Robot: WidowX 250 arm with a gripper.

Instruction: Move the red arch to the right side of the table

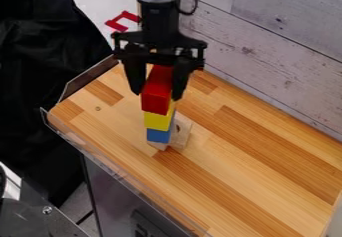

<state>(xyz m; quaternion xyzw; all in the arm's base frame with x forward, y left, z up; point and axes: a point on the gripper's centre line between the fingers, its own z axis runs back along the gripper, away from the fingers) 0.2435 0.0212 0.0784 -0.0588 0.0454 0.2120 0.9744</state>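
Observation:
Over the left part of the wooden table, the black gripper (pixel 157 87) hangs straight down, shut on a long red block (pixel 157 92), probably the red arch; its curved cutout cannot be made out. Directly below the red piece is a yellow block (pixel 157 121), with a blue block (pixel 158 135) under that. Whether the red piece touches the yellow one cannot be told. A pale wooden block (pixel 181 132) stands beside and behind the blue one, partly hidden by the stack.
The wooden tabletop (pixel 267 181) extends to the right and toward the front. A clear raised rim (pixel 110 161) runs along its front left edge. Behind it stands a whitewashed plank wall (pixel 280 46). A red shape (pixel 120 22) lies beyond the table at the back left.

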